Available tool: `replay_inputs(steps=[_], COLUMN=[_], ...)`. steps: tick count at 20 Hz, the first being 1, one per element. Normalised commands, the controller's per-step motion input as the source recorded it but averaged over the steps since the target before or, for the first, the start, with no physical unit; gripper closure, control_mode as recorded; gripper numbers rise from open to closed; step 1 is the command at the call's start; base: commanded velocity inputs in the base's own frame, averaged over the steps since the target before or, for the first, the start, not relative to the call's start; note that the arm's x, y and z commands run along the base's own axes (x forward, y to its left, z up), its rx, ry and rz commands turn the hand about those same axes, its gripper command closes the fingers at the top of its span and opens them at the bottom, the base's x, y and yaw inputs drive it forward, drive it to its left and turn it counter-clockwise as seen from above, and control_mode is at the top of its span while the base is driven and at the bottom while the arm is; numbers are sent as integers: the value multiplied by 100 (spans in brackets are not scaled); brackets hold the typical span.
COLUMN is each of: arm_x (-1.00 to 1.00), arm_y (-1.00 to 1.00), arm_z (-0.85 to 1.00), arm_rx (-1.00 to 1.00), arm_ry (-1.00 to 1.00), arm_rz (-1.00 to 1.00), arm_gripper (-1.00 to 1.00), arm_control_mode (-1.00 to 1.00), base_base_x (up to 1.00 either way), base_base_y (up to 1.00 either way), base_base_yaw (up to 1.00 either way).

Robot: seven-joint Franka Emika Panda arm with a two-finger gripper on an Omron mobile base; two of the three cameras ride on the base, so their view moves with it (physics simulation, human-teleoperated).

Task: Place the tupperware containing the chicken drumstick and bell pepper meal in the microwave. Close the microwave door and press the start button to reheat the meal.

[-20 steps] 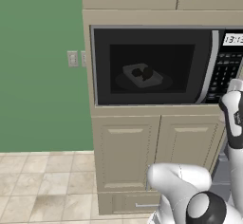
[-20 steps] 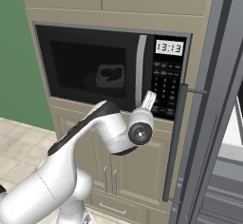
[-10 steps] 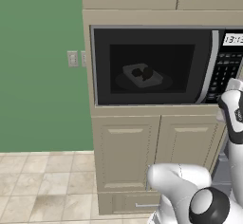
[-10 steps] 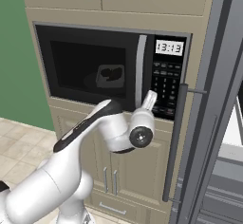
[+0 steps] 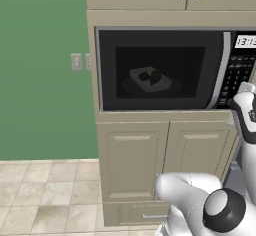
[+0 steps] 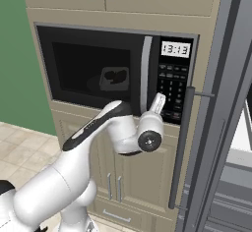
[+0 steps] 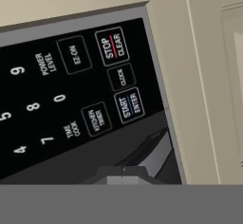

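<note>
The black microwave (image 5: 160, 70) is built into the beige cabinetry, and its door (image 6: 93, 66) is closed, with the bar handle (image 6: 144, 73) upright. Through the dark window the tupperware (image 5: 150, 78) rests on the turntable. The food in it shows only as dark lumps. My gripper (image 6: 159, 100) is shut and points at the lower part of the keypad panel (image 6: 173, 91), very close to it. In the hand view the START/ENTER button (image 7: 129, 105) lies just above the gripper (image 7: 123, 171). The STOP/CLEAR button (image 7: 112, 45) is further up.
Beige cabinet doors (image 5: 165, 160) run below the microwave and more sit above it. A tall grey fridge with a long bar handle (image 6: 179, 147) stands close on the right. A green wall (image 5: 40, 80) and tiled floor (image 5: 45, 200) lie to the left.
The hand has edged slightly upward and closer to the keypad. The microwave door stays closed and the tupperware has not moved.
</note>
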Motion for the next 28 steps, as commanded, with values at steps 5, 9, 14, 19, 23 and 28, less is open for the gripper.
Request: replay_inputs(steps=[5,9,14,19,23,28], arm_x=[11,14,17,17,18,20], arm_y=[-7,-4,-6,-8,-8,-6], arm_z=[-15,-21,-13,-9,-9,-10], arm_rx=[0,0,0,0,0,0], arm_ry=[0,0,0,0,0,0], arm_rz=[0,0,0,0,0,0], arm_gripper=[100,100,100,100,100,100], arm_control_mode=[-100,-100,-100,-100,-100,-100], base_base_x=[0,0,0,0,0,0], base_base_y=[0,0,0,0,0,0], base_base_yaw=[0,0,0,0,0,0])
